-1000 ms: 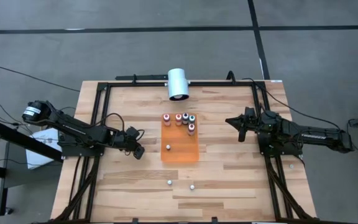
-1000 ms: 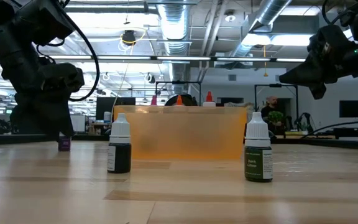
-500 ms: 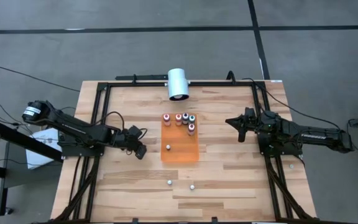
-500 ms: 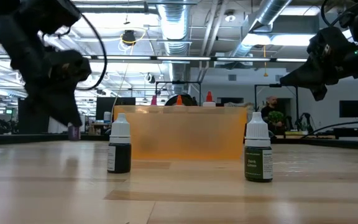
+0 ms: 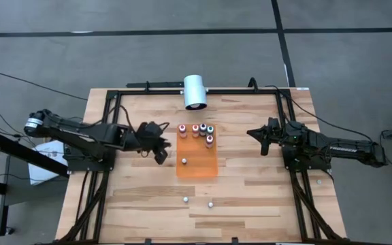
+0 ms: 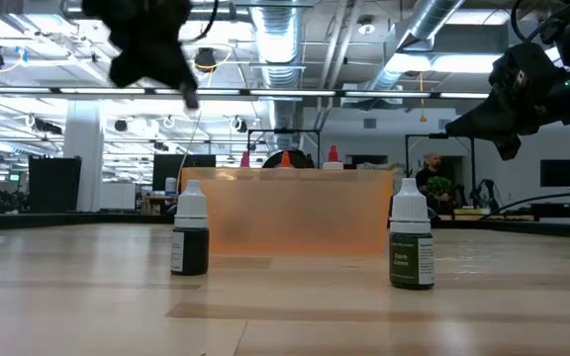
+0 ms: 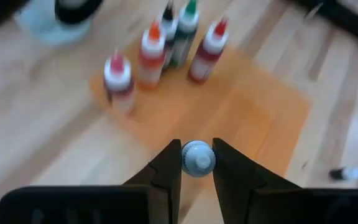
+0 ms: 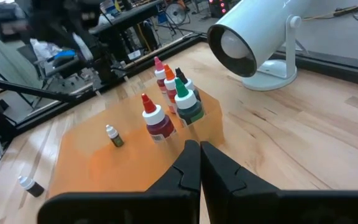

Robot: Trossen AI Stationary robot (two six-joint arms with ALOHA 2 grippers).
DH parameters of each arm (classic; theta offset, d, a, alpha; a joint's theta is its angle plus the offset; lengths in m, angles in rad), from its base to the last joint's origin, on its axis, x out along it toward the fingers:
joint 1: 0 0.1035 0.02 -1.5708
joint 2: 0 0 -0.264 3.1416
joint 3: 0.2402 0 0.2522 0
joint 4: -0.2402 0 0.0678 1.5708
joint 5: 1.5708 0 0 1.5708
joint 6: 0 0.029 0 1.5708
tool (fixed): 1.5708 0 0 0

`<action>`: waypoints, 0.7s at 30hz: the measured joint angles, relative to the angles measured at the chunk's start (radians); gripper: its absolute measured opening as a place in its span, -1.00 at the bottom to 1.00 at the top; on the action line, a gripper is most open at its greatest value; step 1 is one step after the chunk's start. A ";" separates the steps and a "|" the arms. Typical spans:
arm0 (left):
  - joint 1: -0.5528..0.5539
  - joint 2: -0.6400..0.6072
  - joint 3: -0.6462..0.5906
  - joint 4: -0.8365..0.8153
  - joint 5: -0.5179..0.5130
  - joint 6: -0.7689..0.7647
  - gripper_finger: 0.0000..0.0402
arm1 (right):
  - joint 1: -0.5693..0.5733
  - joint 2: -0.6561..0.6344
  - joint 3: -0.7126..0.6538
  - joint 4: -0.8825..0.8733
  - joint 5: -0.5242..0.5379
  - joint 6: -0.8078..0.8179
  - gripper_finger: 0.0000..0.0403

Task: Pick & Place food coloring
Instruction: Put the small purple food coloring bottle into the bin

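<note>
Several tiny food coloring bottles [image 5: 196, 128] stand on their bases at the far end of the orange bin [image 5: 199, 167], and one more [image 5: 184, 161] stands mid-bin. Two others [image 6: 190, 237] [image 6: 411, 247] stand on the bare wood near the table's near edge. My left gripper [image 5: 160, 155] hangs high over the bin's left edge, shut on a small bottle. My right gripper [image 5: 252, 133] is shut, holds nothing, and hovers to the right of the bin. My left gripper [image 7: 197, 146] pinches a small bottle between its two fingertips. The bottle's pale round end [image 7: 197, 159] shows between them. The fingers slant down from the table's left. The bottle is lifted clear, and a small dark bit [image 6: 192, 97] sticks out below the fingers.
A big white cylinder [image 5: 194, 92] lies on a stand at the table's far edge, behind the bin. A black frame [image 5: 114, 102] runs along the far edge and both sides. Bare wood lies between the bin and each arm. A person [image 6: 431, 178] sits in the room far behind.
My left gripper has risen from near the tabletop to well above it. It has travelled toward the table's right, from the left side up to the bin's left edge, carrying the small bottle clear of the table. My right arm has kept still.
</note>
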 joint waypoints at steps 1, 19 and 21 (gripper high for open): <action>0.004 0.007 0.025 0.000 -0.006 0.020 -0.68 | 0.000 0.000 0.000 0.000 0.000 0.000 -1.00; 0.039 0.511 0.340 -0.003 -0.005 0.238 -0.68 | 0.000 0.000 0.000 -0.001 0.001 0.000 -1.00; 0.050 0.530 0.324 -0.007 -0.007 0.235 -0.68 | 0.000 0.000 0.000 -0.004 0.001 0.000 -1.00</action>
